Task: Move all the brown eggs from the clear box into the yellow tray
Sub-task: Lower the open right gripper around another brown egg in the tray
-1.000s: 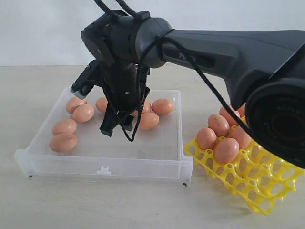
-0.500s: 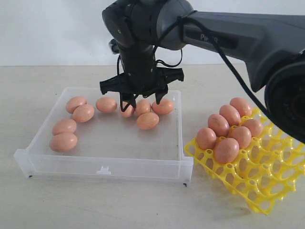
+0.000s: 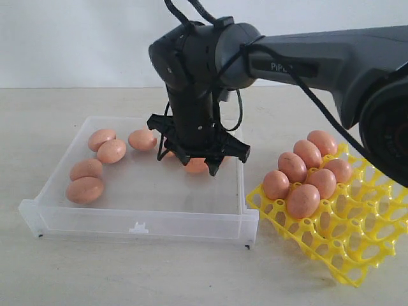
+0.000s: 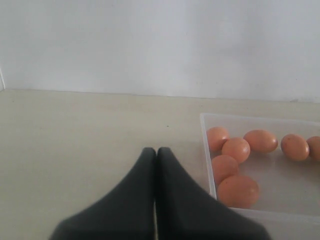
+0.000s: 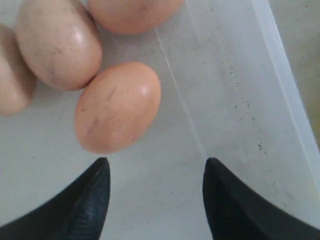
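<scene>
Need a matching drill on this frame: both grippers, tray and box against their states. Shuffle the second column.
Things:
1. left gripper
2. right gripper
3. yellow tray
4. clear box

States:
A. eggs lying loose on its flat floor
B. shut, over bare table
C. open, down inside the box beside an egg
D. eggs seated in its cups

Pairs: 1-B, 2-C, 3-D, 4-A

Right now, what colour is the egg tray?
The tray is bright yellow; exterior view shows it best.

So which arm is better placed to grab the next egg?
Right: the right gripper hangs open inside the box beside an egg; the left gripper sits shut outside it.
</scene>
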Controlling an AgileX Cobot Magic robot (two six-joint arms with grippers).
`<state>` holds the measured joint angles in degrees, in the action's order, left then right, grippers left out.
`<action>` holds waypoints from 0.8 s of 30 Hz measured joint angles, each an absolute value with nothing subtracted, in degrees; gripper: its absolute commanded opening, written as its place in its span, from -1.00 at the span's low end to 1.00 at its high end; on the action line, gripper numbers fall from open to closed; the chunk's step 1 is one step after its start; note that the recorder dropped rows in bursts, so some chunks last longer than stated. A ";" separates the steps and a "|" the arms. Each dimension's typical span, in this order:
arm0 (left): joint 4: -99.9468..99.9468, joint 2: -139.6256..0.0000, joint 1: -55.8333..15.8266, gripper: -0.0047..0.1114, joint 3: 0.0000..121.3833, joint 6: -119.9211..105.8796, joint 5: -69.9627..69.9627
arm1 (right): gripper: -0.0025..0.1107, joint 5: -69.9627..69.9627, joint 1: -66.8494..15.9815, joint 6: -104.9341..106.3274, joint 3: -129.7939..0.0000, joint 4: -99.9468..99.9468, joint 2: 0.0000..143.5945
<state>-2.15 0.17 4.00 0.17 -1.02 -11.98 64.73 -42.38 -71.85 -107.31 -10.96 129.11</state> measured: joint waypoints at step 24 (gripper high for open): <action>-2.15 0.17 4.00 -0.99 0.17 -1.02 -11.98 | -0.01 50.23 -41.51 -76.12 -104.89 -13.58 129.11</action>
<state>-2.15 0.17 4.00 0.17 -1.02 -11.98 50.23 -41.51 -76.12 -104.89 -13.58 129.11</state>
